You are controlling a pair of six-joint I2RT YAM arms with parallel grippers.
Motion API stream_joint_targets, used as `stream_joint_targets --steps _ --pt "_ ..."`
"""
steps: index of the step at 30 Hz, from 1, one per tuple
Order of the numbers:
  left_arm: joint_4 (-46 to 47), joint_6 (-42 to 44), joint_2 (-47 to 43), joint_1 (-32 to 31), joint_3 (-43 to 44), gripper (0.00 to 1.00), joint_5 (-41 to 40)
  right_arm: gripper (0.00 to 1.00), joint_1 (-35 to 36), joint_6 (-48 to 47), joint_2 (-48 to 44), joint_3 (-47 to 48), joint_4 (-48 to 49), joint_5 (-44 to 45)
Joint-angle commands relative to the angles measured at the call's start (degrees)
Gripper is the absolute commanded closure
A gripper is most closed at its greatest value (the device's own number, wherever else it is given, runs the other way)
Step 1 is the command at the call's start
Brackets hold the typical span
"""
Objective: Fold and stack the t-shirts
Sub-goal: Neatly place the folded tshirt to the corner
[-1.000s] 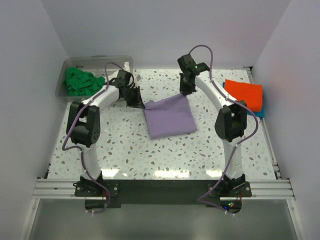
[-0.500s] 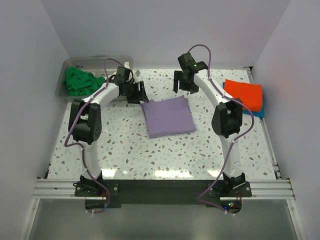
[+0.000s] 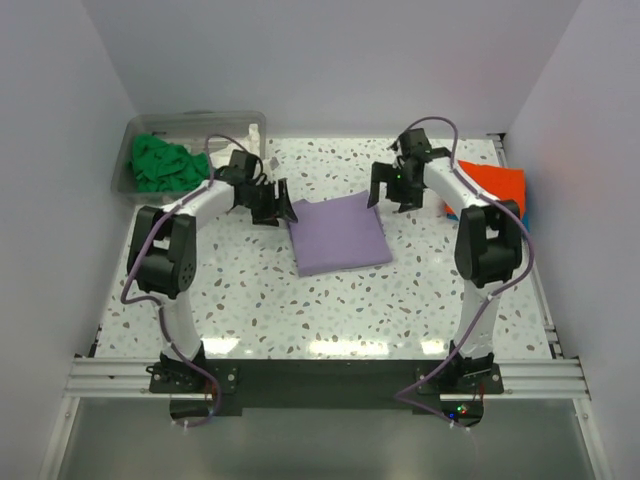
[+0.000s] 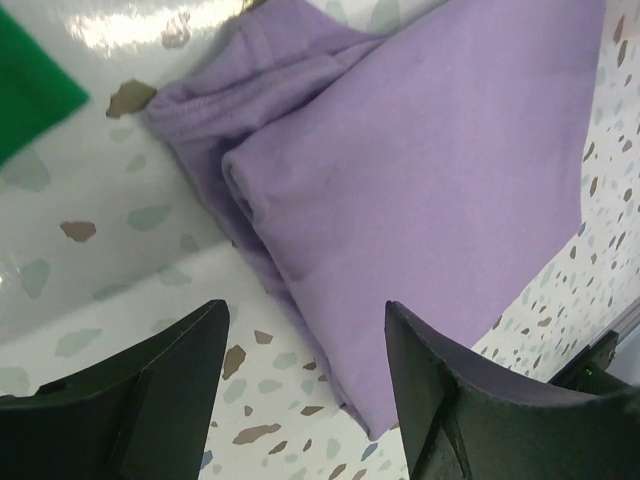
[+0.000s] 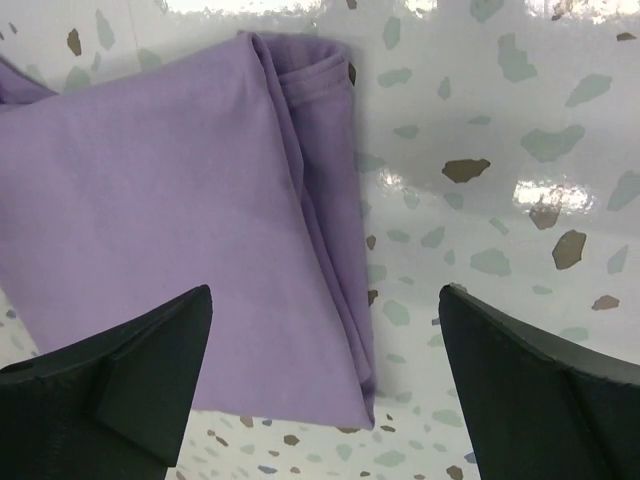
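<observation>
The folded lavender t-shirt [image 3: 338, 235] lies flat in the middle of the counter [image 3: 300, 300]. The left pincer [image 3: 275, 203] gapes empty at its ten o'clock corner, and the right pincer [image 3: 392, 191] does likewise at one o'clock. Squared up like that, it looks ready to join the orange t-shirt [image 3: 495, 185] at two o'clock.

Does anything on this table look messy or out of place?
Mostly tidy. The folded lavender shirt lies slightly crooked on the table, its layers bunched unevenly at one corner. The green shirts sit crumpled in the clear tub, not yet folded.
</observation>
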Motion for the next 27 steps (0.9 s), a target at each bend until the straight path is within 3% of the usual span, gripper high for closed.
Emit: stream_joint_targets --steps 1,10,20,22,27 --pt "3.78 0.75 -3.62 0.27 -3.38 0.31 2.59 0.01 -2.56 -3.39 -5.86 -4.46 7.02 -9.93" --pt "6.77 -0.75 -3.18 0.35 -8.39 0.30 3.29 0.01 -5.47 -5.40 -4.55 -9.31 10.98 -20.12" --pt "13.35 -3.11 -1.16 0.35 -12.61 0.34 4.79 0.01 -5.82 -5.94 -1.83 -12.65 13.53 -22.51" --pt "14.15 -3.38 -0.81 0.35 -12.97 0.38 5.05 0.01 -5.91 -6.02 -1.04 -13.00 13.97 -22.86" --pt "15.03 -3.47 0.16 0.35 -14.11 0.61 4.53 0.01 -6.00 -6.46 -0.33 -13.70 14.67 -22.95"
